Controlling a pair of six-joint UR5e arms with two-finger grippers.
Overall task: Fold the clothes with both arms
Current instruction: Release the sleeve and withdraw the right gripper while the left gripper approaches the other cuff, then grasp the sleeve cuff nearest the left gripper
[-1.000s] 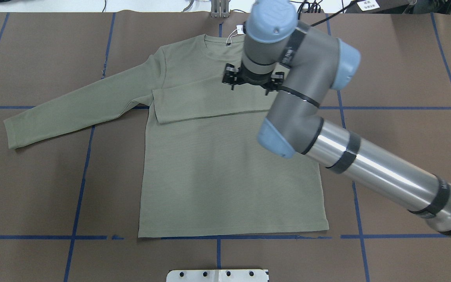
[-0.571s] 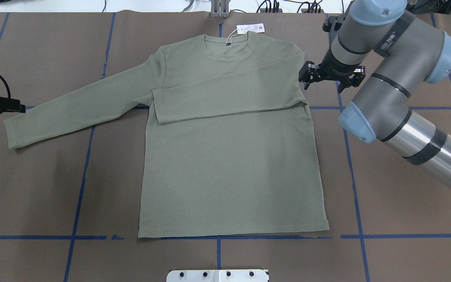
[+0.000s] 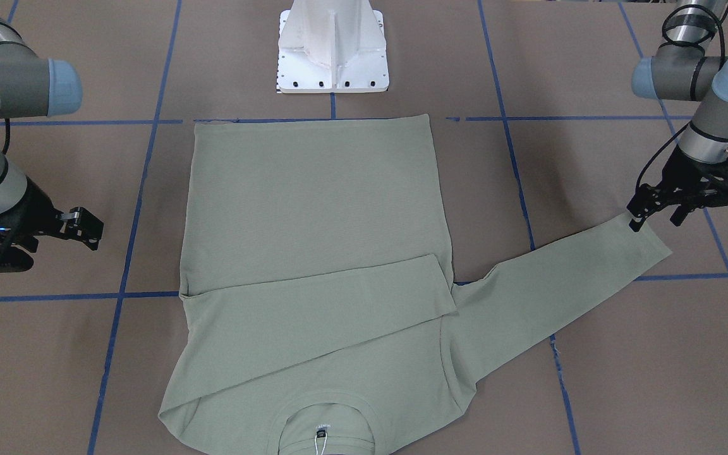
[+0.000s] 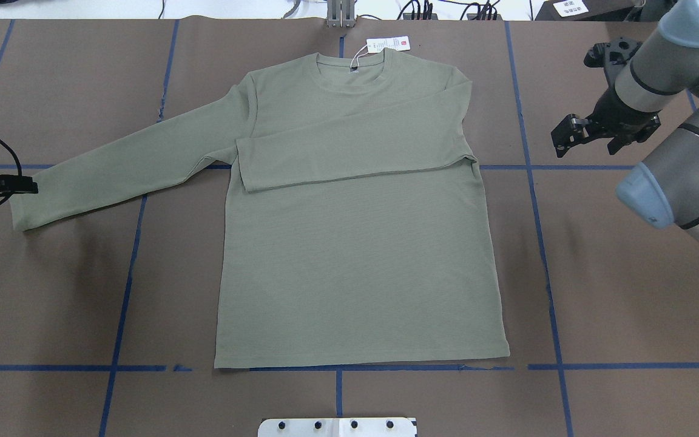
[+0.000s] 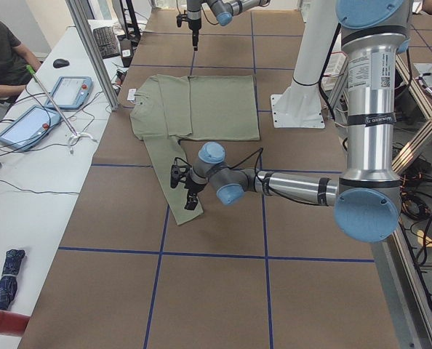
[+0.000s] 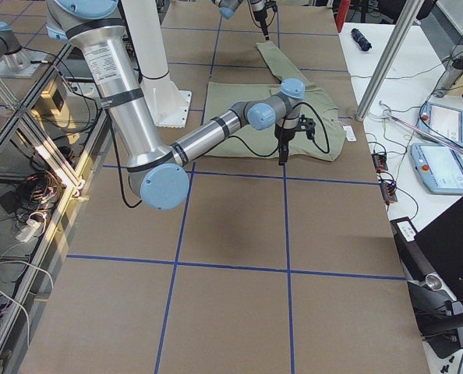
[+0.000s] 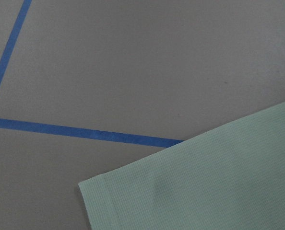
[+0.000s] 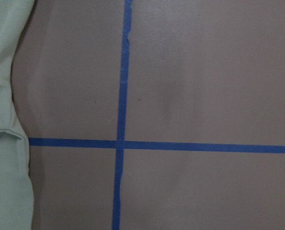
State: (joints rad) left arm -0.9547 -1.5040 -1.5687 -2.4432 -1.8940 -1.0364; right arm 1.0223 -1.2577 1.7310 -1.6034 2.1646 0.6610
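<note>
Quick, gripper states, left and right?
Left gripper: open, at the cuff of the shirt, holding nothing.
Right gripper: open, empty, off the shirt.

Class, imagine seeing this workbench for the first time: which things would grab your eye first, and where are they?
A sage-green shirt lies flat on the brown table, one sleeve folded across its chest, the other sleeve stretched toward the robot's left. The left gripper is open at that sleeve's cuff; the right gripper hangs open over the table, off the shirt's opposite side.
</note>
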